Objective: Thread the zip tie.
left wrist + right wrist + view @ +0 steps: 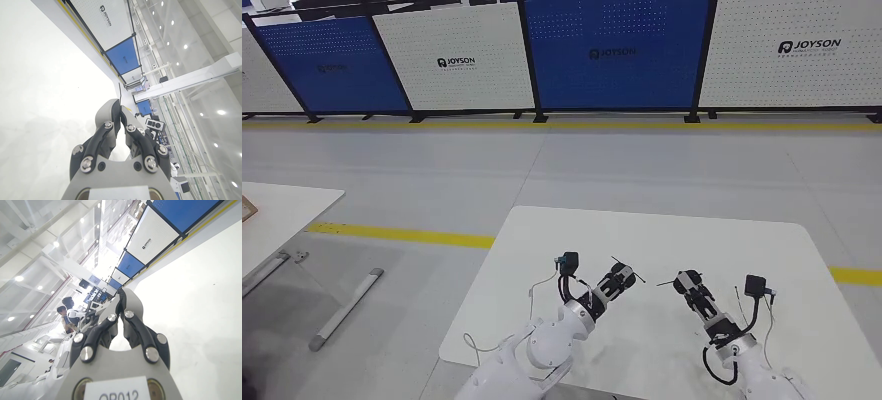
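Note:
The zip tie [119,91] is a thin black strip. In the left wrist view it sticks straight out past my left gripper [119,105], which is shut on it. In the top view the left gripper [623,274] hovers over the near middle of the white table [642,235], and the zip tie [635,273] points from it toward the other arm. My right gripper [680,282] sits a short gap to its right, shut, with a short black stub [664,285] poking out toward the left gripper. In its own view the right gripper [120,293] has its pads pressed together.
The table's far edge and rounded corners lie beyond both grippers. A second white table [282,205] stands off to the left across the floor. A yellow floor line [402,235] and blue and white panels [612,50] run behind.

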{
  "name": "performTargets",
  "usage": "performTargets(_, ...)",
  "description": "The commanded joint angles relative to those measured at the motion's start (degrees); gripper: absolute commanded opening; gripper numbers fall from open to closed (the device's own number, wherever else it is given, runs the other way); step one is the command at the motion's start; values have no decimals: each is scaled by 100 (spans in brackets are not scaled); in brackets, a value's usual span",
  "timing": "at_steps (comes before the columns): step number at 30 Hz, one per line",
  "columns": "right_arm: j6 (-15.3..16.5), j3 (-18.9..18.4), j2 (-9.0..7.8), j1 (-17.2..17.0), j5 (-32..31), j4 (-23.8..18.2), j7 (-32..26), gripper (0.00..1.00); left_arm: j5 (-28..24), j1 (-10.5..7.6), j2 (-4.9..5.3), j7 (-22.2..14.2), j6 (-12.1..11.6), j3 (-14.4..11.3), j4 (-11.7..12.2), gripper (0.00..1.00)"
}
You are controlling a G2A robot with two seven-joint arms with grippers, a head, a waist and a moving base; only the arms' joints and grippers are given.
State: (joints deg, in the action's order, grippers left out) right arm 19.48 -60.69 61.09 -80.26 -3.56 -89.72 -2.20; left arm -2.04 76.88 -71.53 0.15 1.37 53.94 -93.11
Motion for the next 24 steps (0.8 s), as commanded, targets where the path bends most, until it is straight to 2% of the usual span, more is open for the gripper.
performTargets(1,0,0,0,0,0,0,0,0,0,0,0,0,0,0,0,0)
performTargets(4,-26,-7,6,-14,-8,-25,15,0,0,0,0,0,0,0,0,0)
performTargets(10,-241,-34,54,-245,-333,-243,461,0,0,0,0,0,0,0,0,0)
performTargets(14,-554,-23,92,-295,-634,-385,691,0,0,0,0,0,0,0,0,0)
performTargets(21,-554,-23,92,-295,-634,-385,691,0,0,0,0,0,0,0,0,0)
performTargets(24,-554,-23,92,-295,-634,-385,691,0,220,14,-17,337,11,0,0,0)
